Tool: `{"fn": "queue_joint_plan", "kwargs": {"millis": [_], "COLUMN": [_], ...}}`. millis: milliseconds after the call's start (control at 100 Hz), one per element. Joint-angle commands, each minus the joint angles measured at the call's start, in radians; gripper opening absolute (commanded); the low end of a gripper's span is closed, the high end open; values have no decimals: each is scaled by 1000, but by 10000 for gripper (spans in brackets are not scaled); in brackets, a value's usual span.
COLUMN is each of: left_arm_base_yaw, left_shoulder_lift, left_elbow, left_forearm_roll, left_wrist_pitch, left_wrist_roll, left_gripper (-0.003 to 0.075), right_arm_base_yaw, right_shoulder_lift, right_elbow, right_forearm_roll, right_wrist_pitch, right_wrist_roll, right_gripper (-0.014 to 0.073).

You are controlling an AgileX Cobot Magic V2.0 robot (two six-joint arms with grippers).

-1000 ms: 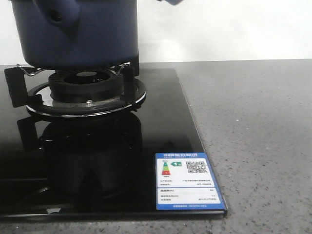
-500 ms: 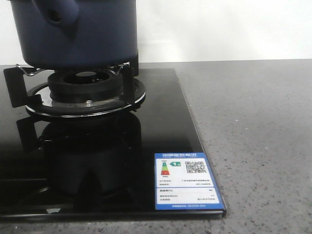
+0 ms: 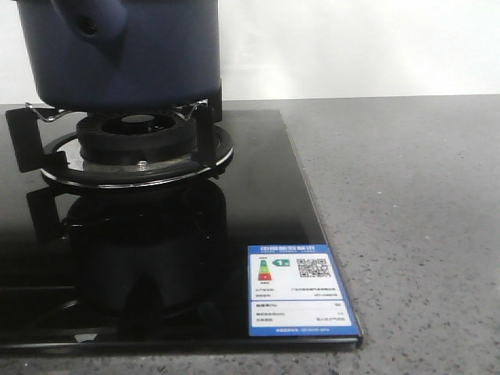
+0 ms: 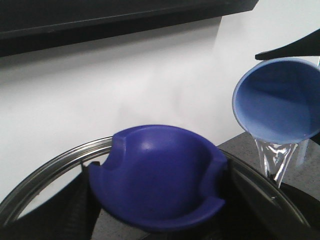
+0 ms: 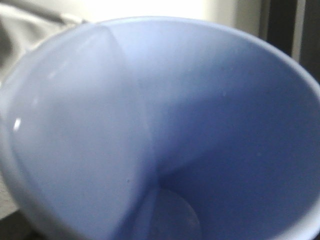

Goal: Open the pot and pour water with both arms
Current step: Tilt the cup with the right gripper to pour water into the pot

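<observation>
Water (image 4: 274, 162) is streaming from the tilted cup (image 4: 277, 99) at right of the left wrist view. Pot (image 3: 121, 51) is sitting on the burner (image 3: 137, 141), upper left. The right gripper is closed on the cup; the left gripper's state can't be told.

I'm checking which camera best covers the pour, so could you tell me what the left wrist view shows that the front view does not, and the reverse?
Only the left wrist view shows the pale blue cup tipped over with a stream of water falling from its rim, and the glass lid with its dark blue knob close to the camera. Only the front view shows the navy pot sitting on the burner, the black glass cooktop and its energy label. Both share the white wall and some grey speckled countertop. Neither shows any gripper fingers clearly.
</observation>
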Motion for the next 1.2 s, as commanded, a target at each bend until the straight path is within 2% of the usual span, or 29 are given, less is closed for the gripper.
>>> {"fn": "queue_joint_plan", "kwargs": {"millis": [0,480,1190], "left_arm_base_yaw": [3,3,3], "left_shoulder_lift": [-32,-32,-32], "left_elbow": [-41,-41,-41], "left_forearm_roll": [-75,-75,-75], "left_wrist_pitch": [-7,-7,-7], "left_wrist_roll": [-6,-6,-6], "left_gripper": [339,339,339], "right_arm_base_yaw": [3,3,3], "right_shoulder_lift": [-51,-51,-51], "right_elbow": [-35,-35,-35], "right_forearm_roll": [-99,-245,-249], "right_wrist_pitch": [-34,-122,-135], "right_wrist_roll": [-3,-3,-3], "right_gripper": [367,367,367]}}
